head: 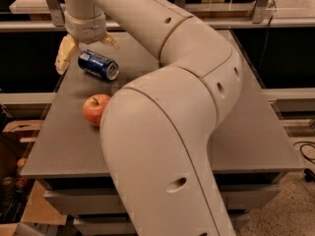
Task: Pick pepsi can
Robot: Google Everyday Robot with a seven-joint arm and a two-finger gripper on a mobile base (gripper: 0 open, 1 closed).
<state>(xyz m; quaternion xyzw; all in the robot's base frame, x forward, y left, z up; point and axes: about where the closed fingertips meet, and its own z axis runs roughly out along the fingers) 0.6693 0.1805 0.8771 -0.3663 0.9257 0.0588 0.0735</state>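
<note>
The pepsi can [99, 65], blue with white markings and a silver end, lies on its side at the far left of the grey table [256, 132]. My gripper [86, 49] hangs over the can's far end, open. One tan finger [64, 54] stands left of the can and the other finger [111, 40] shows behind it to the right. The fingers straddle the can without closing on it. My large white arm [167, 107] fills the middle of the view and hides much of the table.
A red apple [96, 109] sits on the table in front of the can, next to my arm. The table's left edge runs close to the can. A metal-framed rail [275, 23] crosses behind the table. Boxes [19, 215] stand on the floor at lower left.
</note>
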